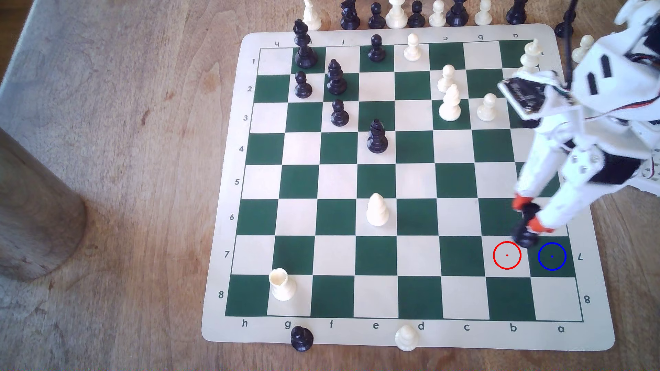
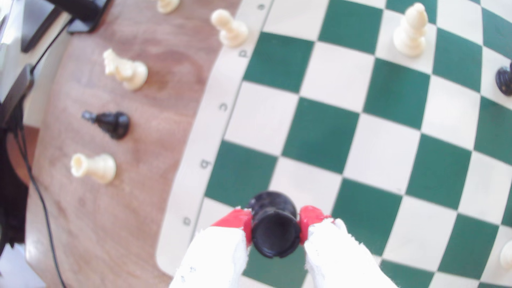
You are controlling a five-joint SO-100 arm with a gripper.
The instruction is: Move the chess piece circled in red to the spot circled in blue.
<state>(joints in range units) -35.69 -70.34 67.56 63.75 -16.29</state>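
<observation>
The chess piece (image 1: 525, 228), a short black piece with a notched castle top (image 2: 275, 232), is held between the two red fingertips of my gripper (image 1: 528, 216), which is shut on it. In the exterior view it hangs tilted just above the boundary between the red-ringed cream square (image 1: 506, 255) and the spot (image 1: 551, 256), a dark green square with a blue ring, near that view's lower right. Nothing stands on either ringed square. The wrist view shows the piece from above between the red pads (image 2: 238, 221), over the board's corner near the "a" label.
The green and cream board (image 1: 407, 331) lies on a wooden table. A white piece (image 1: 377, 210) stands mid-board, a white rook (image 1: 283, 285) near the lower left corner. Black pieces (image 1: 337, 76) cluster upper left, white ones (image 1: 450, 103) upper right. Captured pieces (image 2: 110, 124) lie off the board.
</observation>
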